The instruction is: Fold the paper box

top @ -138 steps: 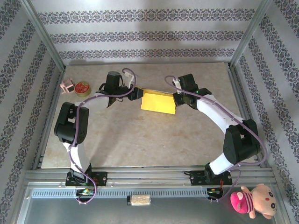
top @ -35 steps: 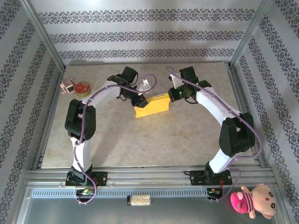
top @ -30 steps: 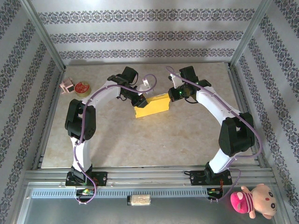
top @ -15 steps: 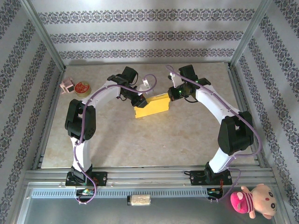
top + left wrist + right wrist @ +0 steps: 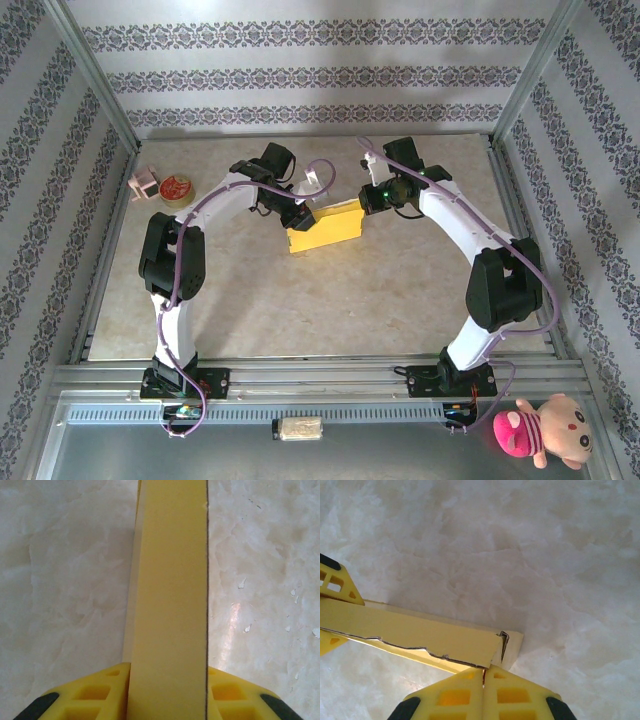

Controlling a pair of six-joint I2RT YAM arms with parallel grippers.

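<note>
The left pincer [image 5: 167,687] is pinching the paper box [image 5: 170,580] steady while the right pincer [image 5: 483,676], pressed together, is working at its end corner.

From here, my top camera looks down from high behind the arm bases [image 5: 185,382], taking in the whole table [image 5: 300,300]. My two wrist cameras sit close above it, facing down from opposite ends of the paper box [image 5: 325,228], which all three share
</note>
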